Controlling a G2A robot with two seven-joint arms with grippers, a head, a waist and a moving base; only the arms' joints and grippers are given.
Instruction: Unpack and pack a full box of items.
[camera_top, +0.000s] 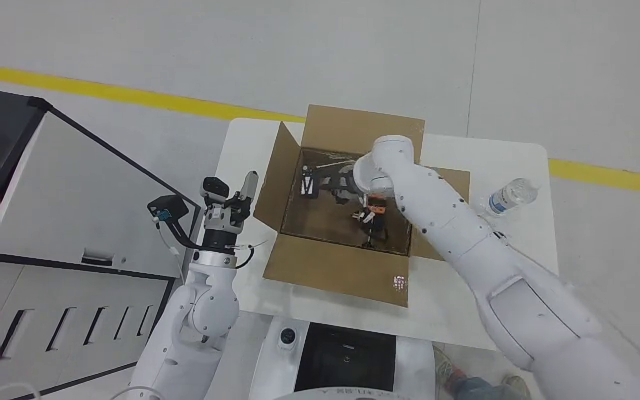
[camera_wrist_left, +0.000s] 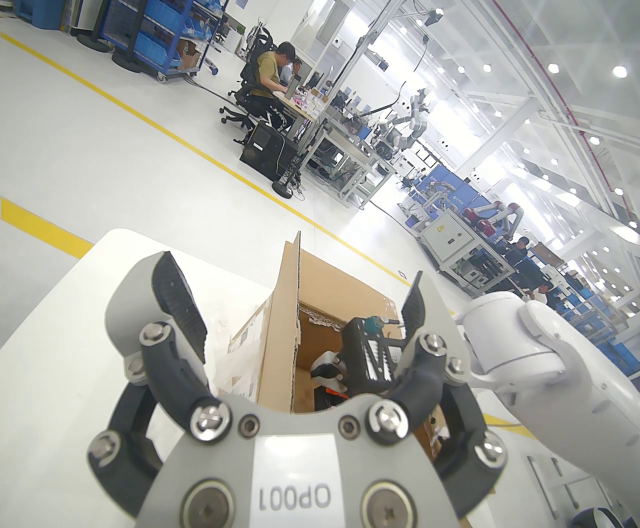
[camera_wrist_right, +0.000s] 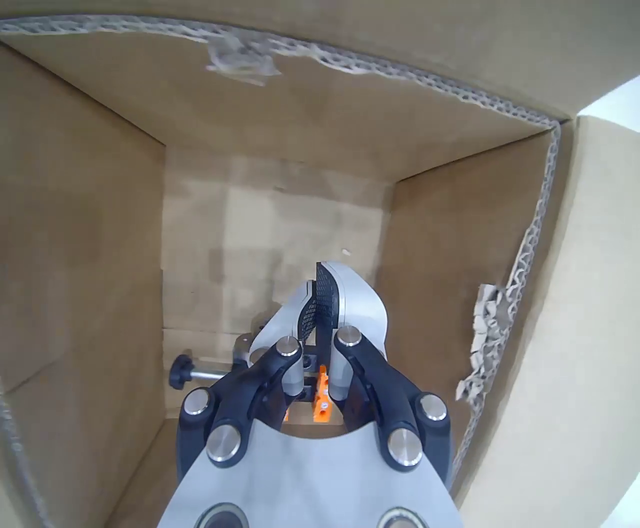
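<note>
Right wrist view: my right gripper (camera_wrist_right: 320, 295), fingers pressed together, is deep in the box (camera_wrist_right: 90, 225) over an orange tool (camera_wrist_right: 323, 400); left gripper (camera_wrist_left: 292, 295) spread wide outside; bottle (camera_top: 510, 195) out; unpacking nearly finished, I judge.

The box (camera_top: 330, 270) is plain brown, the table (camera_top: 500, 165) white, the floor stripe (camera_top: 120, 93) yellow, one item (camera_wrist_right: 322, 400) orange.

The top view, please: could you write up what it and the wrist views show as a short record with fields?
box: open cardboard box, flaps out, on the white table
right gripper: shut, down inside the box
left gripper: open, outside the box beside a side flap
in the box: orange and black tool on the bottom, close to the right gripper; contact cannot be told
outside the box: clear bottle on the table, on the right arm's side
</note>
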